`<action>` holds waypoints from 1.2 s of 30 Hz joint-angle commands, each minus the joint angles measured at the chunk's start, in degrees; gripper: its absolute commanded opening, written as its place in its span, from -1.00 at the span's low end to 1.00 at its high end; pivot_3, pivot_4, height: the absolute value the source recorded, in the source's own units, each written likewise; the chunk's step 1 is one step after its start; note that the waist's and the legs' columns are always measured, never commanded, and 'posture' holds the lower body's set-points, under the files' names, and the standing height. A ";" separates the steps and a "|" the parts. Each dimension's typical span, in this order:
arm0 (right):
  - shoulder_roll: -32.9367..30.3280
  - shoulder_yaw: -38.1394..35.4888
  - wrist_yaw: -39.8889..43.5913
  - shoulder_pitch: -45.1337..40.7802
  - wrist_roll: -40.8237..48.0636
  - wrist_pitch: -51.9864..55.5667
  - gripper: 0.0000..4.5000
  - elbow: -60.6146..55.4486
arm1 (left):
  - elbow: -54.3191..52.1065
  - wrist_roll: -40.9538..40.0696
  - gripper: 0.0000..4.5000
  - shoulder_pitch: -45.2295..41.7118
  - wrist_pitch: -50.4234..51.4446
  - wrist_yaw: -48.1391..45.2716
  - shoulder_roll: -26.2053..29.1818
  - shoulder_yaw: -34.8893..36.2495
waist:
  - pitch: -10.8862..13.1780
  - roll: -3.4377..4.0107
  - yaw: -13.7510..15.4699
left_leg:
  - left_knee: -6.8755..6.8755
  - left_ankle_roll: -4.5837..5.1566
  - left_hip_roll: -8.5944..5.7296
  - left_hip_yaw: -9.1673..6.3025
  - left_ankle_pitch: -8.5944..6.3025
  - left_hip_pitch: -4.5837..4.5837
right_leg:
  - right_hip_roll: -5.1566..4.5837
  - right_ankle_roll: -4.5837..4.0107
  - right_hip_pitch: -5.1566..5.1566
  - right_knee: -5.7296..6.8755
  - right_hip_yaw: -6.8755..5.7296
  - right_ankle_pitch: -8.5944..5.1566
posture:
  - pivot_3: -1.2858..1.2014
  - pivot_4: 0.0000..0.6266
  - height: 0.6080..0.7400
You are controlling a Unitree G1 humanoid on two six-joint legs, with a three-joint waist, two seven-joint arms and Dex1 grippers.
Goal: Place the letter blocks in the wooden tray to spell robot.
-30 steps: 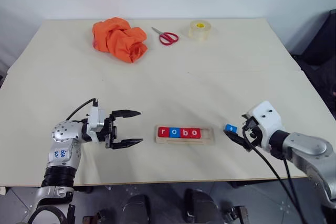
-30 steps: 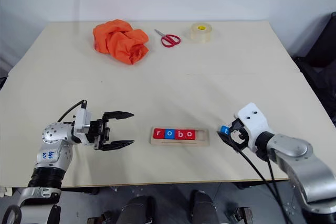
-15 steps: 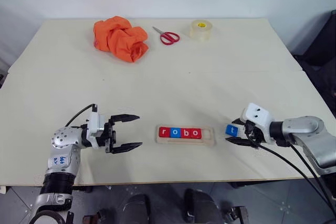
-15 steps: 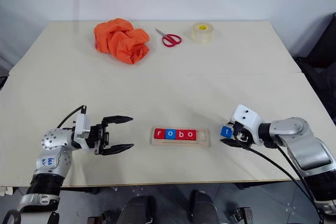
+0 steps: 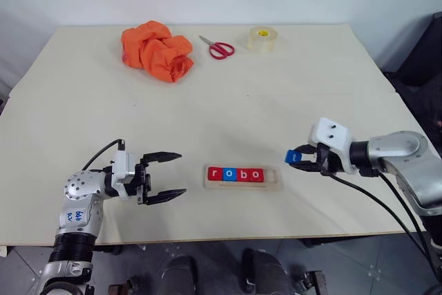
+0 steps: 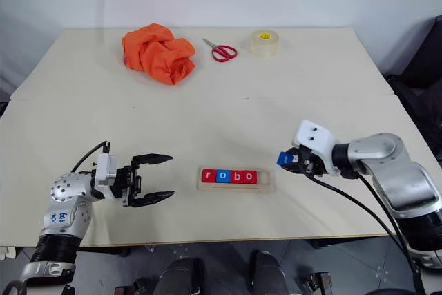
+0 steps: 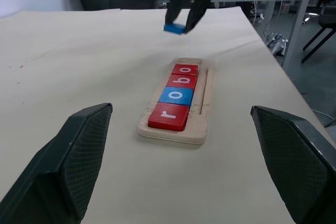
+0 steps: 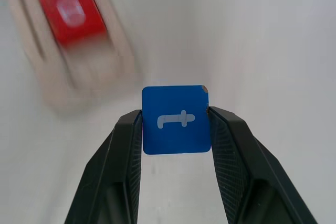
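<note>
Gripping blue t block (image 8: 175, 119), right pincer (image 8: 175, 129)

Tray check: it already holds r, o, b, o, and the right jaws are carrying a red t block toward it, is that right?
Not quite. The t block in the right gripper is blue, not red, as the right wrist view shows. The rest holds: the wooden tray already holds r, o, b, o.

The wooden tray (image 7: 203, 103) lies on the pale table (image 7: 79, 77) beyond the left gripper's (image 7: 181, 166) widely spread black fingers (image 7: 68, 163), holding four blocks in a row — red r (image 7: 168, 116), blue o (image 7: 177, 96), red b (image 7: 182, 81), red o (image 7: 185, 69). Beyond its empty end, the right gripper (image 7: 184, 22) pinches a blue block (image 7: 174, 28) above the table.
</note>
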 commanded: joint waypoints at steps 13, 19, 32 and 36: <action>1.88 12.18 2.70 -6.77 -4.02 0.19 -0.35 -1.58 | -3.82 -1.42 1.00 2.64 -0.25 0.85 1.04 1.88 | 0.00 0.00 -0.07 | 0.01 0.01 -0.02 0.03 -0.03 -0.03 | -0.03 -0.02 -0.02 -0.01 0.00 -0.01 | 0.03 -0.52 1.00; 1.70 12.99 4.36 -6.15 -6.13 -2.28 -0.35 0.60 | -4.94 -1.44 1.00 3.72 -0.02 1.69 0.97 2.04 | 0.00 0.00 -0.01 | 0.01 0.00 -0.02 0.04 -0.03 -0.02 | -0.02 -0.02 -0.02 0.01 0.00 -0.01 | 0.03 -0.52 1.00; 4.22 14.53 5.83 -6.62 -8.69 -4.19 -0.35 2.94 | -4.99 -1.32 1.00 3.71 -0.18 2.51 0.81 1.95 | 0.00 0.00 -0.02 | 0.01 -0.01 -0.02 0.04 -0.02 -0.02 | -0.01 -0.02 -0.03 0.03 0.00 -0.01 | 0.03 -0.52 1.00; 5.30 14.38 5.54 -6.89 -9.13 -4.02 -0.35 3.51 | -4.63 -1.29 1.00 3.41 -0.28 2.56 0.83 1.91 | 0.00 0.00 -0.05 | 0.02 -0.01 -0.02 0.04 -0.02 -0.02 | -0.01 -0.02 -0.03 0.04 0.00 -0.01 | 0.03 -0.52 1.00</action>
